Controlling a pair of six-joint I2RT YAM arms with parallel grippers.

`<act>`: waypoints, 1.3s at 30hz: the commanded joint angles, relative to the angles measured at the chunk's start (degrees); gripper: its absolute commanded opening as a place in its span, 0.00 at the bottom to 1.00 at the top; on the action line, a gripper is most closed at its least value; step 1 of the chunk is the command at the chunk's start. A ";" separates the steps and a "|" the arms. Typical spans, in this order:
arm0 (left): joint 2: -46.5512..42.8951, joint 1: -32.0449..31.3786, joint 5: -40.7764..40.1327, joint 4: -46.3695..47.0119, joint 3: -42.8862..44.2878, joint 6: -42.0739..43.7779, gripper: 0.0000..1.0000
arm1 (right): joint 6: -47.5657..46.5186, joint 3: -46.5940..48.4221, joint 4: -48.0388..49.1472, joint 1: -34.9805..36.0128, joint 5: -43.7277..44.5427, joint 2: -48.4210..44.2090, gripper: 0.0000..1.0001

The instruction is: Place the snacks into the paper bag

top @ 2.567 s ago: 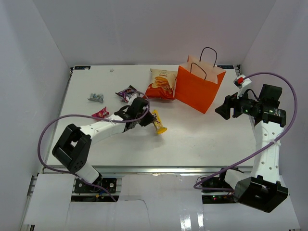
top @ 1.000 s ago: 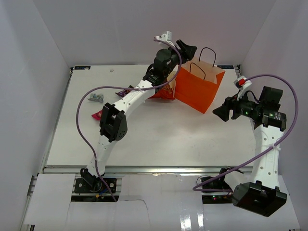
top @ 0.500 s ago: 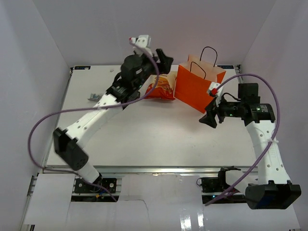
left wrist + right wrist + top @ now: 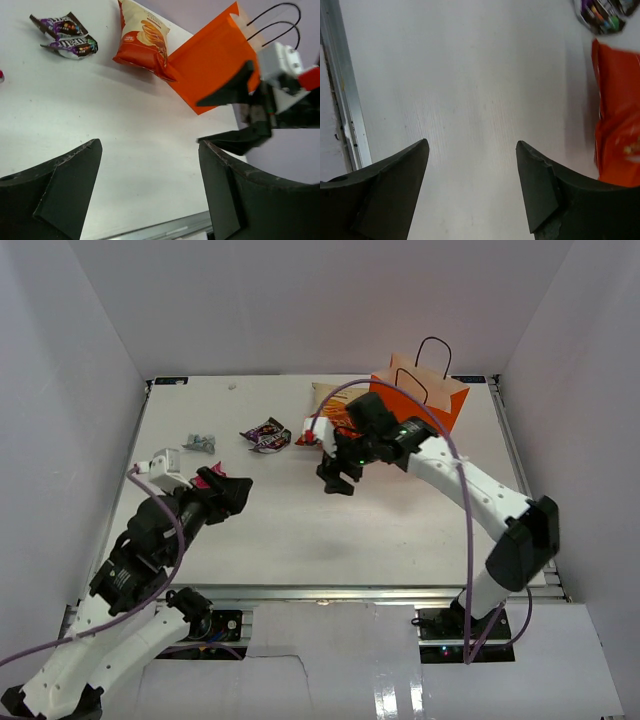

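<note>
Right jaws: your right gripper (image 4: pixel 336 480) hung spread wide over the table (image 4: pixel 400 530), with nothing between the fingers.
Left jaws: your left gripper (image 4: pixel 236 492) was also released and empty, at the near-left of the table.
Chip bag: the chip bag (image 4: pixel 328 400) lay flat by the left side of the paper bag (image 4: pixel 432 398), one corner touching it. Its long axis ran roughly far to near. Your right forearm hid much of it from above.
Bearing from jaws: in the right wrist view it sat off to one side of the fingers, not between them. I judged you would need a sideways shift, then a close across its short side.
Nearer arm: the right was nearer the chip bag and the purple packets (image 4: pixel 268 435). The left was nearer the red-pink packet (image 4: pixel 208 476), well below its fingers, and the silver-grey packet (image 4: pixel 200 443).
Changed: half a second earlier your left arm reached high near the bag and your right gripper waited at the bag's near-right. By this moment the left had folded back and the right had crossed to the bag's left. The yellow packet you carried earlier was gone from the table, and the bag's inside was hidden.
</note>
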 commanded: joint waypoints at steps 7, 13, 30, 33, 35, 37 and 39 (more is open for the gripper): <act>-7.51 0.10 0.44 -18.65 2.10 -14.17 0.91 | -25.90 28.14 6.24 6.13 -11.15 31.74 0.77; -9.97 0.10 1.15 -23.05 2.81 -18.04 0.92 | -22.06 42.23 18.24 6.04 -5.53 46.45 0.78; -13.75 0.10 1.59 -26.84 0.25 -22.09 0.93 | -13.96 42.58 33.23 7.01 11.09 59.65 0.70; -13.93 0.10 2.11 -26.84 0.08 -22.79 0.93 | -13.87 42.49 33.67 6.92 11.88 60.53 0.63; -13.93 0.10 3.07 -26.84 -0.01 -23.58 0.93 | -13.87 42.58 34.02 7.01 12.06 61.40 0.53; -13.67 0.10 3.69 -26.92 -0.10 -23.76 0.93 | -13.87 42.93 34.20 7.01 12.50 62.11 0.43; -13.58 0.10 4.22 -26.84 -0.36 -24.02 0.93 | -13.87 42.76 34.20 6.92 12.67 62.20 0.30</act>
